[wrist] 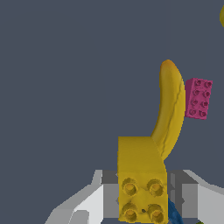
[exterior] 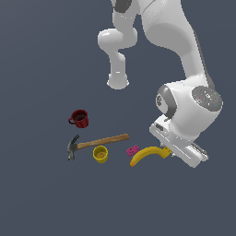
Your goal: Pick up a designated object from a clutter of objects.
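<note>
The yellow-orange studded brick point(wrist: 142, 183) sits between my gripper's point(wrist: 143, 199) two fingers, studs facing the wrist camera. A gap shows between it and the right finger, so the gripper is not shut on it. In the exterior view the gripper point(exterior: 167, 148) is low over the floor at the banana's right end, and only a sliver of the brick point(exterior: 165, 152) shows under the hand. The curved banana point(exterior: 145, 155) lies just behind the brick in the wrist view point(wrist: 170, 109). A pink brick point(exterior: 132, 150) lies beside the banana, also seen in the wrist view point(wrist: 198, 98).
A yellow cup point(exterior: 100, 154), a wooden-handled hammer point(exterior: 99, 142) and a red mug point(exterior: 79, 118) lie toward the exterior view's left. A blue piece point(wrist: 176, 214) peeks out beside the yellow brick. The arm's base point(exterior: 118, 80) stands at the back.
</note>
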`<state>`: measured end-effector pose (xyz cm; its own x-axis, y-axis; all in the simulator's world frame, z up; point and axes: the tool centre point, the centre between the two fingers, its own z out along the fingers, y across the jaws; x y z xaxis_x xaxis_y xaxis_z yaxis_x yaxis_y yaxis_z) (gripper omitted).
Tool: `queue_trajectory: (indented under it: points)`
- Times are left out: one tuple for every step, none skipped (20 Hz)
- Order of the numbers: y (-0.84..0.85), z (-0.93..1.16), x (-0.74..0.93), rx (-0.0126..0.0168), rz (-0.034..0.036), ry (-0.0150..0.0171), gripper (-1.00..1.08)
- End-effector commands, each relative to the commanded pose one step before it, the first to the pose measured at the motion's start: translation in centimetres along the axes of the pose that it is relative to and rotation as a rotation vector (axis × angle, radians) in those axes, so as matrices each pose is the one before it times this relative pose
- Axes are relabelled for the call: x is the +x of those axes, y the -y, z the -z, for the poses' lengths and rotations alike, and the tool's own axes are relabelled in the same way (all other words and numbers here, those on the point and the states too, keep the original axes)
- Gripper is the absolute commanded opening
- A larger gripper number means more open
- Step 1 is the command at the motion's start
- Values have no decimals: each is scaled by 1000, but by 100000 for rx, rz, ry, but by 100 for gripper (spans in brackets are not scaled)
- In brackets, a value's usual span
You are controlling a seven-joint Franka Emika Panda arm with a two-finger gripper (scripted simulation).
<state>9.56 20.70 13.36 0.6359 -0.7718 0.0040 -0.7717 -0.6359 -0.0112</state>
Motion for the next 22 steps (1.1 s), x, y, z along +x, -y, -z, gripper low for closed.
queue_trajectory:
  points:
    - [-322,2917,142,6,-11,5,-100]
    - [-141,1234,54,0,0,0,-100]
    - [-125,1165,61,-90,-2,38,-100]
    - [-138,1228,54,0,0,0,-100]
    - [-120,1163,63,-90,-2,38,-100]
    - [-123,1179,61,-64,-1,26,-100]
    - [-133,1221,55,0,0,0,-100]
    - [-117,1171,62,-64,-1,26,-100]
    - [-114,1167,63,-64,-1,26,-100]
    - [-116,1174,62,-45,-1,18,-100]
    - [-124,1200,57,0,0,0,-100]
    - [-96,1129,68,-91,-1,34,-100]
    - [-118,1185,59,0,0,0,-100]
    - [-95,1129,67,-65,-1,23,-100]
    - [-89,1111,68,-65,-1,23,-100]
    - [-105,1138,61,0,0,0,-100]
    - [-69,1055,73,-93,-1,31,-100]
    - [-92,1076,61,0,0,0,-100]
    - [-60,964,67,-66,-1,21,-100]
    - [-57,907,62,-47,-1,14,-100]
    - [-65,872,54,0,0,0,-100]
    - [-31,761,60,-66,-1,20,-100]
